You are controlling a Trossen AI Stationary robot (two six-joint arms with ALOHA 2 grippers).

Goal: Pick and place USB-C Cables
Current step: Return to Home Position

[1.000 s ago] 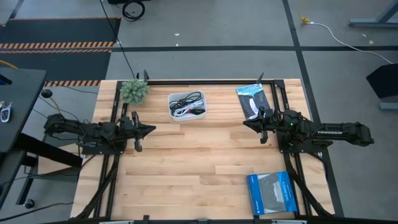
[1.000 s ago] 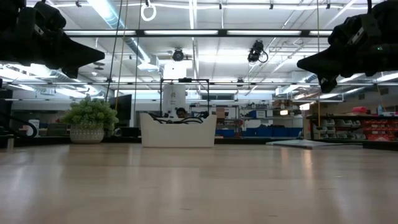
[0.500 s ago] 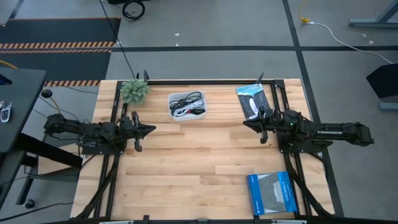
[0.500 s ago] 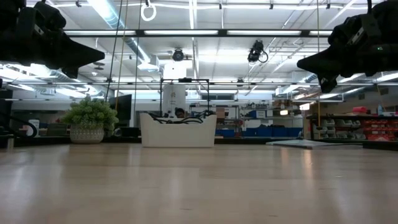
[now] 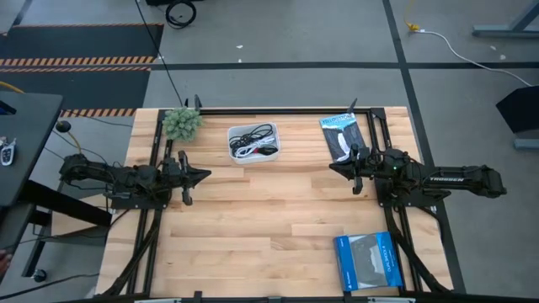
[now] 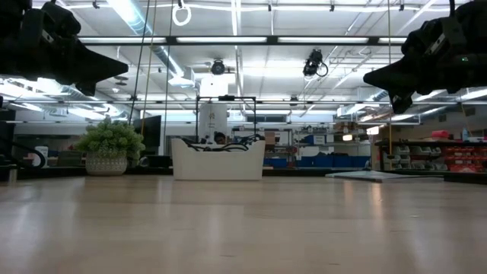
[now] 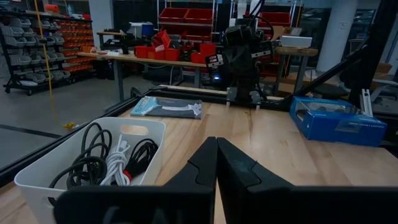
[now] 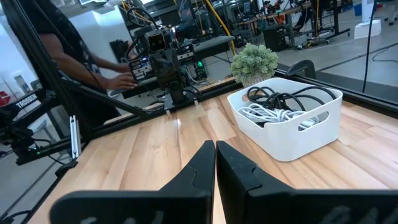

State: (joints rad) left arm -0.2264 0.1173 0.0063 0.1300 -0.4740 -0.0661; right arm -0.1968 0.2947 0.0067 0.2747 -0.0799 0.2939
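USB-C cables (image 5: 253, 140) in white bin (image 5: 231, 145), far edge of surface; my left hand (image 5: 202, 176) nearer than right hand (image 5: 333, 167); both fingers together, empty.

The left arm (image 5: 118, 179) is folded at the left side of the desk (image 5: 269, 210). The left hand (image 5: 205, 175) is level and points toward the middle, its fingers (image 7: 198, 169) pressed together on nothing. The right arm (image 5: 446, 180) mirrors it from the right side. The right hand (image 5: 333, 167) faces inward with its fingers (image 8: 235, 168) also closed and empty. Both hands hang well above the wood.
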